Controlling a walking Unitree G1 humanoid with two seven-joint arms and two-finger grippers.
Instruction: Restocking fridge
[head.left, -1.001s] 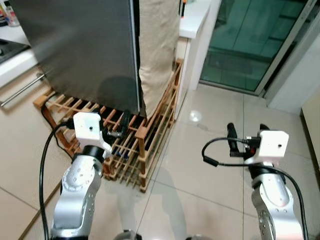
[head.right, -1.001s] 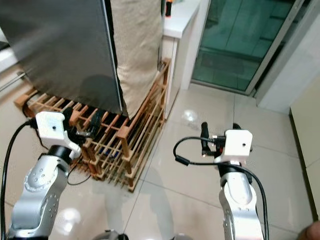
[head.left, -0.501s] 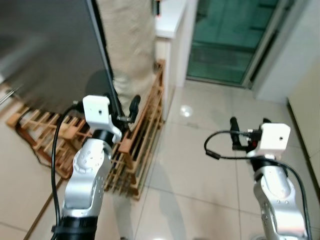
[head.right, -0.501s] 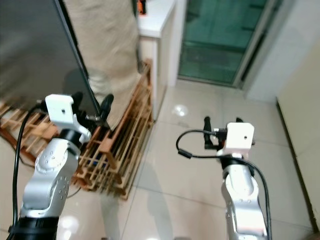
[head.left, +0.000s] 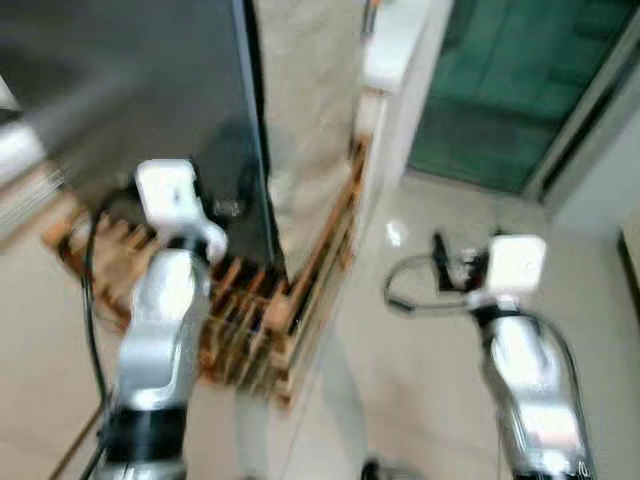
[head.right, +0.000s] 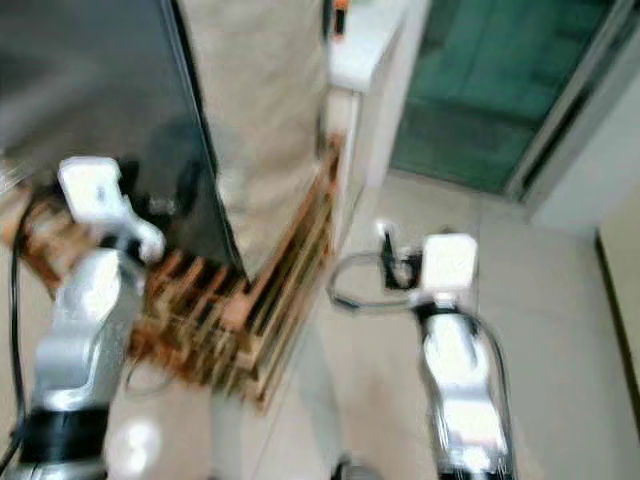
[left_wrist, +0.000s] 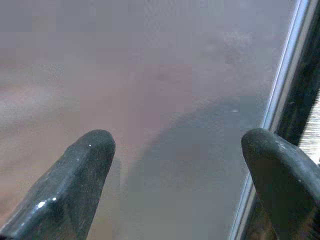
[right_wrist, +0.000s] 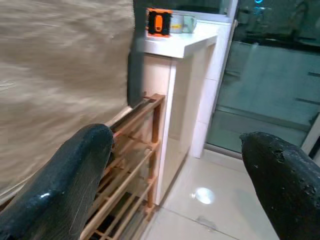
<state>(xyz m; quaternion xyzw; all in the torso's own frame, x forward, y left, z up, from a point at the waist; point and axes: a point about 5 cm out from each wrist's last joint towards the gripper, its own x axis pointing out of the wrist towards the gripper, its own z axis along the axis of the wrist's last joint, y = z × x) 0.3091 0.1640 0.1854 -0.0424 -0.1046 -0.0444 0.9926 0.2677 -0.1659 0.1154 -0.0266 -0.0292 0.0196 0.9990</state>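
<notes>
Since half a second ago your head views have swung and blurred, so the whole scene has shifted with the camera, and your left arm has risen until its gripper sits against the dark face of the fridge. Your left gripper hangs right in front of that flat grey door panel, fingers spread wide apart with nothing between them, and the door's bright edge strip runs just beyond the outer finger. Beside that edge, further out from the gripper, hangs a beige cloth, and below the gripper the fridge stands on a slatted wooden rack on the tiled floor. Your right gripper is held out at mid height well apart from the fridge, over the tiles, its fingers also spread and holding nothing. Ahead of it you see the end of the wooden rack, a white counter above that with a small orange and black object on top, and a green-tinted glass door off to its far side.
</notes>
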